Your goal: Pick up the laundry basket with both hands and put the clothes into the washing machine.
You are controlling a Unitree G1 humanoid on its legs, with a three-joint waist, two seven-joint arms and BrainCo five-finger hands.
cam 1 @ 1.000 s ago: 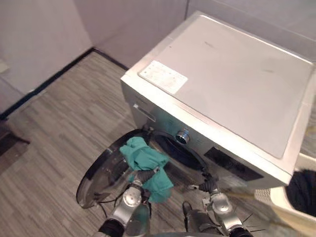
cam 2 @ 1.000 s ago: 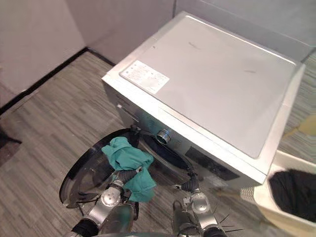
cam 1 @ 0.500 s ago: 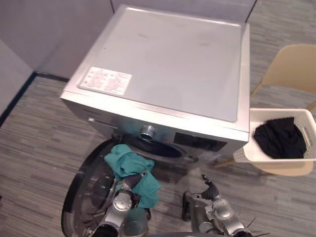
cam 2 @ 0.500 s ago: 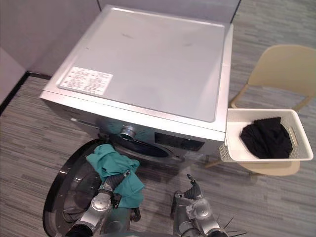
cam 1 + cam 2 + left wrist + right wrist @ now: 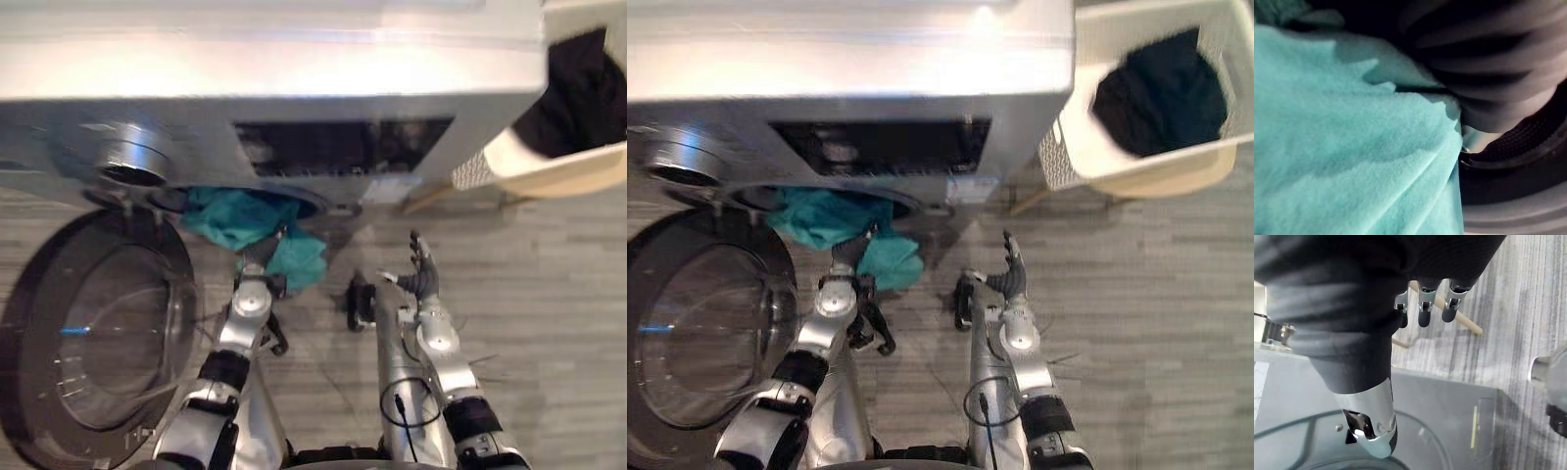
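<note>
A teal cloth [image 5: 245,217] bunches at the mouth of the washing machine's drum [image 5: 328,208], one fold hanging below the rim. My left hand [image 5: 261,282] is closed on it, its front buried in the cloth [image 5: 1342,147]. The right hand [image 5: 1009,276] hovers above the floor in front of the machine, open, with straight fingers [image 5: 1422,308] and nothing in it. The white laundry basket [image 5: 1063,147] stands to the right of the machine with a black garment [image 5: 1161,88] inside, away from both hands.
The silver washing machine [image 5: 294,69] spans the far side, with a round knob [image 5: 127,162] and a dark panel [image 5: 333,147]. Its round glass door [image 5: 88,333] hangs open at the left, beside my left arm. The basket rests on a beige chair [image 5: 1176,176].
The camera has tilted down and come closer to the machine's front. The teal cloth, before held above the open door, is now held at the drum mouth. The right hand stays open.
</note>
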